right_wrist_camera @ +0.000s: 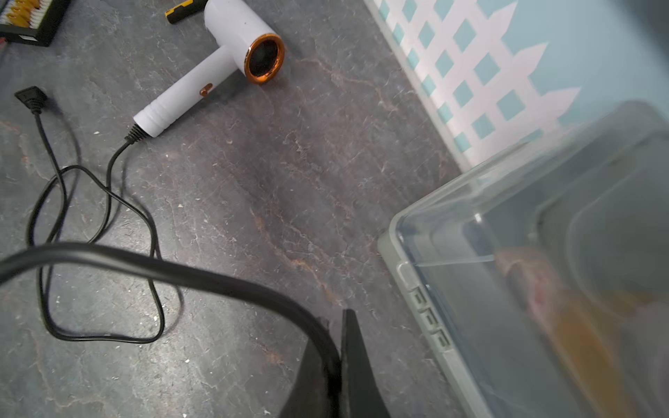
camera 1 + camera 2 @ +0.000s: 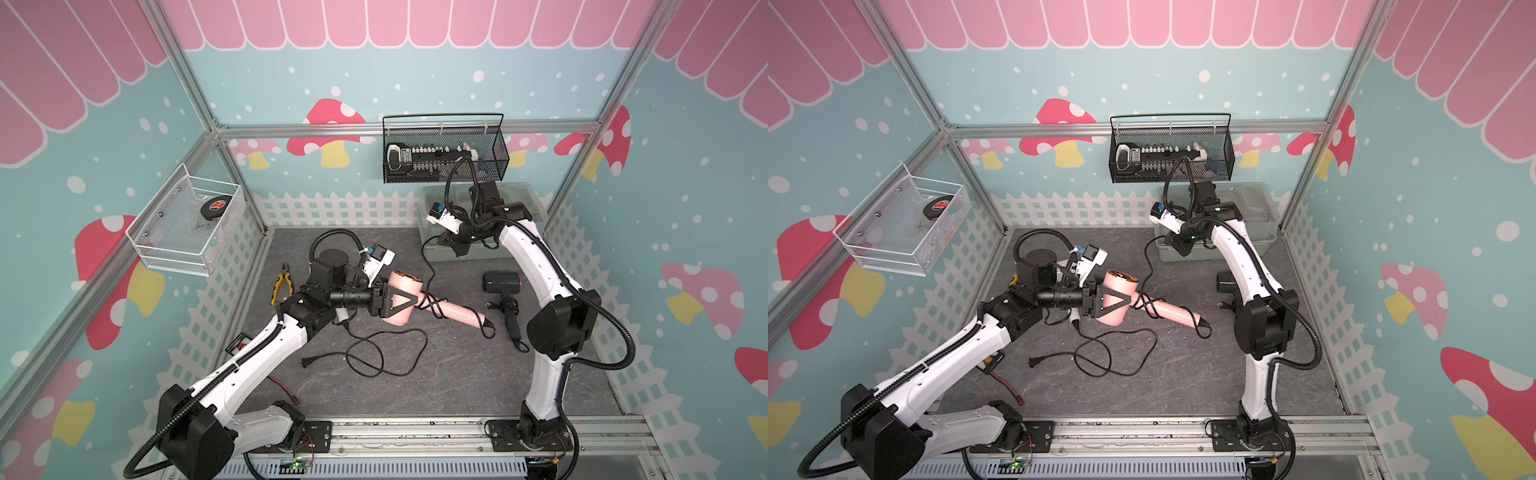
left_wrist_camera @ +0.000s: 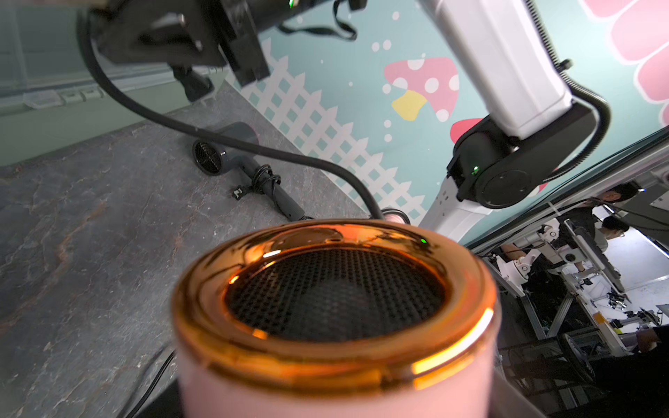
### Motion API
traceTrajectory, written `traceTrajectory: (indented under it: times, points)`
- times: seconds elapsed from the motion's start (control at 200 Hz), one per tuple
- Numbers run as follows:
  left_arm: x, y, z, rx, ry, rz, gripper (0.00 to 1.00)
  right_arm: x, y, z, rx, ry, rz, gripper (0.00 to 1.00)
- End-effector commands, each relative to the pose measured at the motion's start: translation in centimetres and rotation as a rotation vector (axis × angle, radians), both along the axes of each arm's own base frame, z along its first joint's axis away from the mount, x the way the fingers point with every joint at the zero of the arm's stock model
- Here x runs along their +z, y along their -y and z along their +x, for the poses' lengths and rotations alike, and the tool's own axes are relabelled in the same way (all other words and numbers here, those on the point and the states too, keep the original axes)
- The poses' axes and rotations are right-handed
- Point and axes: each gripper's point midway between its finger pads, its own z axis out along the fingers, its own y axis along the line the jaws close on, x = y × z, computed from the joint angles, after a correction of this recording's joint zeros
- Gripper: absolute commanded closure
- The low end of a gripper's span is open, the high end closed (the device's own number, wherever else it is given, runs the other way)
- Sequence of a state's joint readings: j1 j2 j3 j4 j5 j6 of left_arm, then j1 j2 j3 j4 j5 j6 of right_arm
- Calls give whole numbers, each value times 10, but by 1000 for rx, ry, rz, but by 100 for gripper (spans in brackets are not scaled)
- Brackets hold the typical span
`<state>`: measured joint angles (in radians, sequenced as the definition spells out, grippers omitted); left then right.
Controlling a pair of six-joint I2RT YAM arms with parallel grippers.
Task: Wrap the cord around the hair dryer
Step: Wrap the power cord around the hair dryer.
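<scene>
Right pincer [image 1: 339, 347] on thin black cord [image 1: 202, 277]

Dark dryer [image 2: 1226, 283] half behind right arm [image 2: 1239, 253]

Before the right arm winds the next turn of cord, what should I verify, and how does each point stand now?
1. Left gripper holds the pink hair dryer by its barrel: ok.
2. Right gripper shut on the cord: ok.
3. Cord hangs free between handle and right gripper: ok.
4. Other loose cord lies apart from it: ok.
5. Room between handle's end and dark hair dryer: cannot tell.
6. Cord length left beyond the jaws: cannot tell.
</scene>
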<state>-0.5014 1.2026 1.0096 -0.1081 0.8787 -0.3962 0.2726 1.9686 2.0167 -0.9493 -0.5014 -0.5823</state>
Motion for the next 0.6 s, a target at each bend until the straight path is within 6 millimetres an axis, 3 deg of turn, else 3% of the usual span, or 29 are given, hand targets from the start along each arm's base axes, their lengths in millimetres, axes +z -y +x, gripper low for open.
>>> traceTrajectory:
  times: [0.0,0.135,0.155,0.595]
  points:
    - [43,-10,-1,-13,108,-126,100,2,-14,3,18,-10,159,100]
    - [54,-33,28,79,104,-241,100,-14,-21,-5,13,-58,265,100]
    - [55,-36,32,92,102,-258,100,-5,-21,-9,16,-43,284,100]
    - [73,-81,93,290,72,-496,100,-33,-30,-60,-67,-131,530,100]
